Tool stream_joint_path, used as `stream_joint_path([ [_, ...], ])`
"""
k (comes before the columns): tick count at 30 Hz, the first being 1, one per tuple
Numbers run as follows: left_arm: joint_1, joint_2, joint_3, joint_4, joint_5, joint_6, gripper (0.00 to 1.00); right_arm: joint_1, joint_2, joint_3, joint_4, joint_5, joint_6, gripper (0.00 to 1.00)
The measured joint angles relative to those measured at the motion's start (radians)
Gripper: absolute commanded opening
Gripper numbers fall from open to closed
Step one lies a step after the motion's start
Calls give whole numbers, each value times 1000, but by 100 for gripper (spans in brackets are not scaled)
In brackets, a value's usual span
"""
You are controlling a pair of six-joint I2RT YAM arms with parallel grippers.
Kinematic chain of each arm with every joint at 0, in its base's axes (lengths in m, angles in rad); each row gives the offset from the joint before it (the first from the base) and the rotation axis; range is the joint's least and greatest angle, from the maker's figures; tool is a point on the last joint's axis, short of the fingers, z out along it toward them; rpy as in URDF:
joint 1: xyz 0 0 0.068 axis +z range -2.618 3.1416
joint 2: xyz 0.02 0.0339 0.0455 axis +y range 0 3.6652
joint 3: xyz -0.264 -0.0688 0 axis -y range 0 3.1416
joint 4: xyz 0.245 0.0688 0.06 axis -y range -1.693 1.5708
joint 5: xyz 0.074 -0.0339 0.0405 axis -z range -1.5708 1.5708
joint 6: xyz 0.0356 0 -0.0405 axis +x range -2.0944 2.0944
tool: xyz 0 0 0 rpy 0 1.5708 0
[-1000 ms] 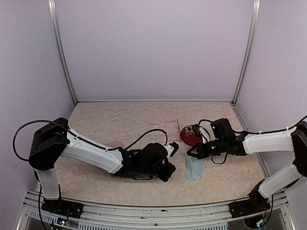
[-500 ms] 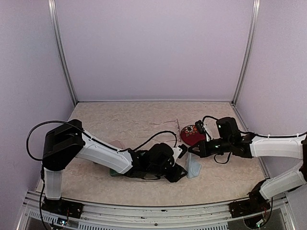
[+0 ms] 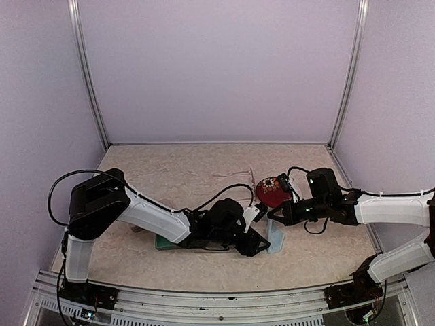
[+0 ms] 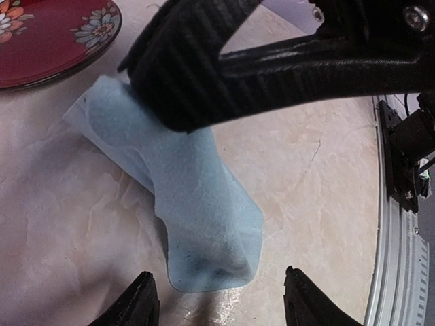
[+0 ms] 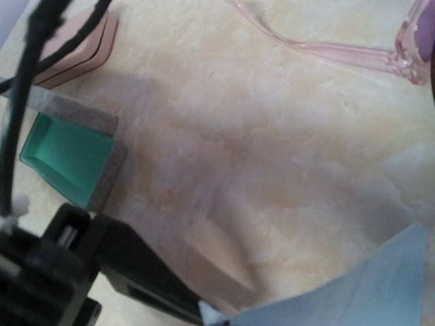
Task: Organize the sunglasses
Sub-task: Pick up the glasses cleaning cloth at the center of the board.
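One pair in view, none cased | table (image 3: 136,170): grey case (image 5: 64,159) open behind left gripper (image 4: 221,299), green lining showing; pale sunglasses (image 5: 326,49) loose beyond right gripper (image 3: 274,219) | right gripper pinched shut on blue cloth (image 4: 204,204), holding its top up | left gripper: jaws apart, holding nothing, cloth's hanging end just ahead

Just before dish (image 4: 47,34), cloth (image 4: 204,197); glasses (image 5: 340,51) left of dish; open case (image 5: 64,153) further left.
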Motion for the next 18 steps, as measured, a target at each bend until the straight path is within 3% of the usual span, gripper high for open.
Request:
stream_joint_path([
  [18,92,83,14,88,275,18,61,0,-48,0,-41,5,-8,0],
])
